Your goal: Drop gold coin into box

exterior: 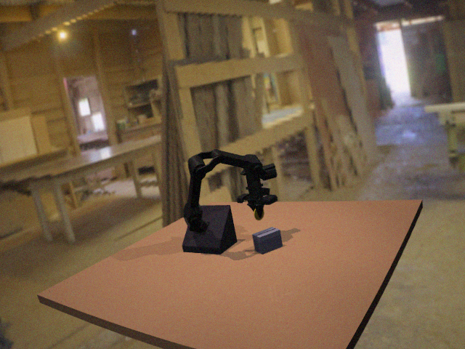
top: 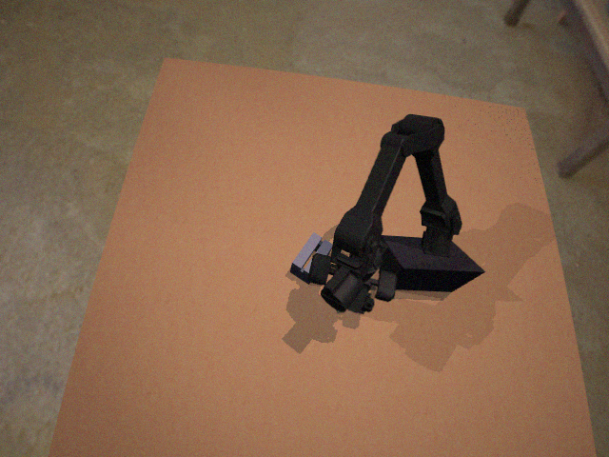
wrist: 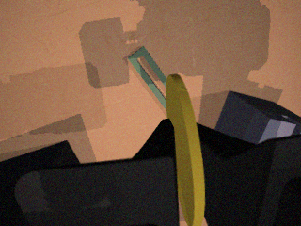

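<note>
The gold coin [exterior: 256,214] [wrist: 185,141] is held between the fingers, hanging edge-down below my gripper [exterior: 258,209] [wrist: 172,126], which is shut on it. The coin is in the air, higher than the grey box [top: 305,251] [exterior: 267,242] [wrist: 245,116]. The box is closed, with a narrow slot along its lid; in the wrist view it is at the right, partly behind a finger. The green holder [wrist: 149,81] lies on the table beyond the coin in the wrist view, its opening empty where visible and its near end hidden. In the top view the arm hides the coin and holder.
The dark wedge-shaped arm base [top: 432,268] [exterior: 210,230] stands on the orange tabletop [top: 211,354] [exterior: 240,297], a short way from the box. Shadows of the arm fall around the holder and box. The table's edges are far from the gripper.
</note>
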`<state>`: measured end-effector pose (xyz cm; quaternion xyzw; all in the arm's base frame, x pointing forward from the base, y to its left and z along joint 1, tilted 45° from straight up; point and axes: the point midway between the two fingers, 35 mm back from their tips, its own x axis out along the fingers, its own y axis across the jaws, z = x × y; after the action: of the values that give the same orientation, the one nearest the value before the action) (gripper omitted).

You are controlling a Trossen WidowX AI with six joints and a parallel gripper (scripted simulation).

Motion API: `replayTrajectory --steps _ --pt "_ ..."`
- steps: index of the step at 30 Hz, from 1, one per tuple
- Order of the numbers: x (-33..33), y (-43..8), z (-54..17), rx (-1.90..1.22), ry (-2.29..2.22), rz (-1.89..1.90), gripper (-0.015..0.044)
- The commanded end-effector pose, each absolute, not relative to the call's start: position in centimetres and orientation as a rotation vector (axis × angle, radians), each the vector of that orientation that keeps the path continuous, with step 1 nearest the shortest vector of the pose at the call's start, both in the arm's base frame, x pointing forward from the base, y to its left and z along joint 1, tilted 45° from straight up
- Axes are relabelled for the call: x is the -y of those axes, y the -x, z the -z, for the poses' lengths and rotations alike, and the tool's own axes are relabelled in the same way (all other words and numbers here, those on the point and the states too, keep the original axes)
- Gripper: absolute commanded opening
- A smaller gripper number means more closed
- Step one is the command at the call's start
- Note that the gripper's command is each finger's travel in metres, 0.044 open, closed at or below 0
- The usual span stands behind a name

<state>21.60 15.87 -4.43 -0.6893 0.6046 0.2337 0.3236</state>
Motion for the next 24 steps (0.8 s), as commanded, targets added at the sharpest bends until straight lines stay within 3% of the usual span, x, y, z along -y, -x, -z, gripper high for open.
replayTrajectory --steps 1,8,24 --pt "-16.2 -21.6 4.5 -1.586 1.708 -0.504 0.0000" --pt "-16.4 -21.5 4.7 -1.580 1.552 -0.327 0.0000" --pt "-15.8 -23.3 3.5 -1.577 1.542 -0.324 0.0000"
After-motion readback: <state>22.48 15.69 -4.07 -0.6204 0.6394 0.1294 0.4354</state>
